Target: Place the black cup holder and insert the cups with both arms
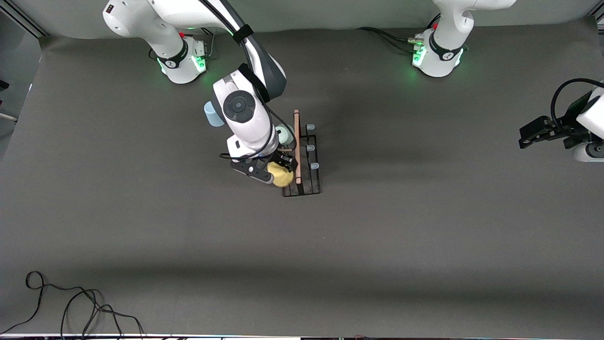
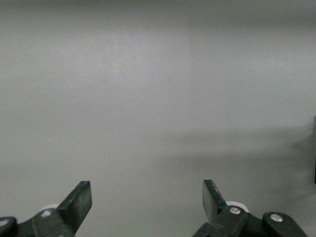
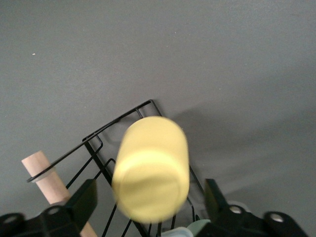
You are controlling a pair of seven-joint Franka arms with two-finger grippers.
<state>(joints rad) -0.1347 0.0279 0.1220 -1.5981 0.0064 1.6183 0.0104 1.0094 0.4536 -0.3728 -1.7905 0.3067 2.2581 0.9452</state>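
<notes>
The black cup holder (image 1: pixel 309 182) stands on the table's middle, with its wooden rod handle (image 1: pixel 297 141) on top. A pale green cup (image 1: pixel 284 133) sits on one of its pegs. A yellow cup (image 1: pixel 282 176) sits on the peg nearest the front camera. My right gripper (image 1: pixel 277 171) is open around the yellow cup (image 3: pixel 150 168), with gaps on both sides. The rack's wire (image 3: pixel 118 123), rod (image 3: pixel 43 173) and the green cup (image 3: pixel 197 228) show in the right wrist view. A pale blue cup (image 1: pixel 213 114) is beside the right arm, partly hidden. My left gripper (image 1: pixel 533 132) waits, open and empty (image 2: pixel 147 197).
Three pale-blue-tipped pegs (image 1: pixel 310 148) on the rack's side toward the left arm's end are bare. Black cables (image 1: pixel 71 307) lie at the table's near corner at the right arm's end.
</notes>
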